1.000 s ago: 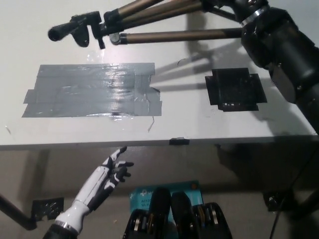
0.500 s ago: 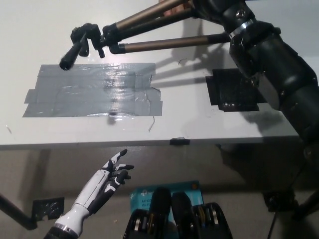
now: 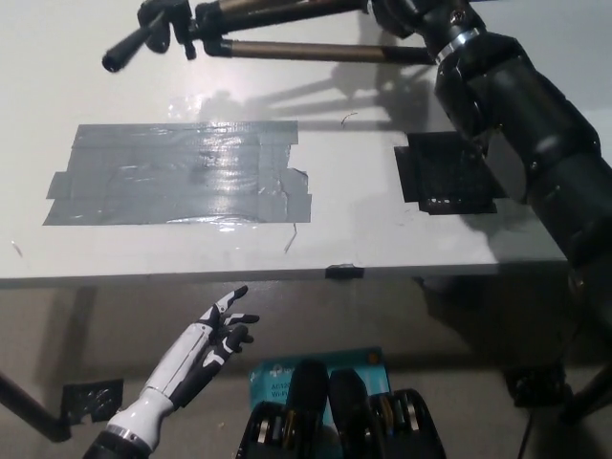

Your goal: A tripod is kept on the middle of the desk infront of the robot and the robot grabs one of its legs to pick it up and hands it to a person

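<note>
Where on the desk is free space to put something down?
Bare desk lies between the grey tape patch and the black patch, and along the front edge. The far edge is crowded: the tripod is there, let go by the right hand. The left hand rests below the desk.

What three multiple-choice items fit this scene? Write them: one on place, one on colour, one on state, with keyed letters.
1. Where is the bronze-legged tripod with black head?
A. top edge of view
B. on the grey tape
C. under the desk

2. What colour is the square patch on the white desk?
A. black
B. red
C. white

3. How is the white left robot hand?
A. gripping the tripod
B. open, holding nothing
C. pressing the tape

Key: 1 A, it spans the top, above the grey tape patch. 2 A, it reads black. 3 B, fingers apart below the desk edge; the black right robot hand has let go of the tripod.
</note>
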Tool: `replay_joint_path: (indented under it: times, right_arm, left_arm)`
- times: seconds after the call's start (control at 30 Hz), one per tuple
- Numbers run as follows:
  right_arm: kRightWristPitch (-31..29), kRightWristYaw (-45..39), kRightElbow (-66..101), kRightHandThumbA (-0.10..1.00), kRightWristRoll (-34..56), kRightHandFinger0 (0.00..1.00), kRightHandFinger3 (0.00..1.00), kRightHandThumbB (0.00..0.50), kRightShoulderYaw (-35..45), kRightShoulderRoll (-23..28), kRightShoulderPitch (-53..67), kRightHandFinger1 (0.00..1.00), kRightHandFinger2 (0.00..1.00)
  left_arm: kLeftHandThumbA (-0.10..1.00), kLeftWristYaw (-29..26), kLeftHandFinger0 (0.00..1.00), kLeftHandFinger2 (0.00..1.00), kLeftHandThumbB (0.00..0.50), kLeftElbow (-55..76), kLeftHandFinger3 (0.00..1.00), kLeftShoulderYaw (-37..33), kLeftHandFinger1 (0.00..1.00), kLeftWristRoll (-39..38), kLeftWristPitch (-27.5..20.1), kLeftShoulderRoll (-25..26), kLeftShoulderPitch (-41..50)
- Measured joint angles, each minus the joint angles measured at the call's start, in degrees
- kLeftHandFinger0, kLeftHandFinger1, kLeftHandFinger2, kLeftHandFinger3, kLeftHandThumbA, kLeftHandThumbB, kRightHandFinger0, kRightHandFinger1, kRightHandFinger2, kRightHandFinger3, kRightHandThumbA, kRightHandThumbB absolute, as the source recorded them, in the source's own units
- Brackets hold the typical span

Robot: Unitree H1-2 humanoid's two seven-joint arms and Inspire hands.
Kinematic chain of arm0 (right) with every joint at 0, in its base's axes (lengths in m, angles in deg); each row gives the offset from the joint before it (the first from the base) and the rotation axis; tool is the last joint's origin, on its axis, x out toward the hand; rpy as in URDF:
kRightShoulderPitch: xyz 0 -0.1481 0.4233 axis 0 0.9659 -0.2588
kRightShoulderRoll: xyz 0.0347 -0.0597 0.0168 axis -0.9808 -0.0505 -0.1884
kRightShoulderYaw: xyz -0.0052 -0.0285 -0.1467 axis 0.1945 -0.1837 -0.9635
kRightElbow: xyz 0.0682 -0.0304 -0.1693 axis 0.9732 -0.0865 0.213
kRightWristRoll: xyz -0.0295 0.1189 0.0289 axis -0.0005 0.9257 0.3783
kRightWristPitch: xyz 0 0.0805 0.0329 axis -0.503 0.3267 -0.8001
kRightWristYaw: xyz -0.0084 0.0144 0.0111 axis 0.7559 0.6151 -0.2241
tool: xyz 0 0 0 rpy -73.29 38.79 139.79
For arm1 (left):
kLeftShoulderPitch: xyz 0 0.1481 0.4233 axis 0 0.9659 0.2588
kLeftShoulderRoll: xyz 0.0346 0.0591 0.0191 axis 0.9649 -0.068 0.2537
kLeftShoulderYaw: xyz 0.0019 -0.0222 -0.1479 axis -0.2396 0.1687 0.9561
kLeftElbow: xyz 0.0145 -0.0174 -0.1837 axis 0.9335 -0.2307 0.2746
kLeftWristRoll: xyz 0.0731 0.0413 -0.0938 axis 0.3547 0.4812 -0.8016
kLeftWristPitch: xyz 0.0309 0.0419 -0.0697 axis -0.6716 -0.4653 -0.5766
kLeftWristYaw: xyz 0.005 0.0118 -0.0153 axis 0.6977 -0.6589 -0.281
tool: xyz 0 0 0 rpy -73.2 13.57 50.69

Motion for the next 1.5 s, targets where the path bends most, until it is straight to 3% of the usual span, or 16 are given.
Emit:
replay_joint_path:
  times: [0.3,0.37,0.5,0.77,0.83,1.07,1.13,1.27,1.4,1.5]
  right_arm:
    - [2.98,-10.73,8.06,0.76,5.58,1.0,1.0,0.5,1.89,0.07,5.03,1.0,1.0]
    - [4.07,-13.19,10.32,0.86,7.08,1.0,1.0,0.5,2.19,0.16,6.41,1.0,1.0]
    - [6.31,-17.99,16.07,0.82,10.28,1.0,1.0,0.5,2.84,0.97,8.85,1.0,1.0]
    - [10.63,-25.28,30.17,1.0,16.84,1.0,1.0,0.5,4.9,4.17,13.46,1.0,1.0]
    - [11.87,-26.7,34.42,1.0,18.45,1.0,1.0,0.5,5.63,5.34,15.49,1.0,1.0]
    - [14.76,-29.34,47.06,1.0,22.74,1.0,1.0,0.386,7.96,9.19,24.61,1.0,1.0]
    - [15.32,-29.72,50.88,1.0,24.02,1.0,1.0,0.403,8.85,10.31,28.34,1.0,1.0]
    - [16.46,-30.37,58.52,0.96,26.69,1.0,1.0,0.369,10.26,12.1,37.07,1.0,1.0]
    - [17.24,-30.75,66.01,1.0,29.49,1.0,1.0,0.381,11.31,12.9,46.23,1.0,1.0]
    - [17.58,-31.0,72.66,0.95,32.2,1.0,1.0,0.325,12.07,12.94,53.93,1.0,1.0]
  left_arm:
    - [1.0,0.03,0.64,0.75,0.086,-0.89,0.97,0.01,0.65,0.03,0.18,-0.02,0.0]
    - [1.0,0.03,0.65,0.75,0.092,-1.32,0.98,0.0,0.65,0.03,0.22,-0.02,0.0]
    - [1.0,0.03,0.64,0.75,0.094,-1.78,0.97,0.0,0.65,0.04,0.26,-0.04,0.0]
    - [1.0,0.04,0.65,0.75,0.079,-2.05,0.98,0.01,0.65,0.05,0.29,-0.1,-0.02]
    - [1.0,0.04,0.64,0.75,0.077,-2.18,0.98,0.01,0.65,0.05,0.32,-0.11,-0.05]
    - [1.0,0.04,0.65,0.81,0.078,-2.91,1.0,0.02,0.68,0.05,0.34,-0.14,-0.19]
    - [1.0,0.04,0.65,0.81,0.084,-3.21,1.0,0.03,0.69,0.05,0.33,-0.15,-0.2]
    - [1.0,0.04,0.68,0.83,0.115,-3.65,1.0,0.03,0.72,0.04,0.33,-0.19,-0.18]
    - [1.0,0.04,0.7,0.85,0.131,-3.74,1.0,0.04,0.75,0.04,0.33,-0.2,-0.14]
    - [1.0,0.03,0.73,0.87,0.14,-3.73,1.0,0.04,0.78,0.05,0.33,-0.21,-0.03]
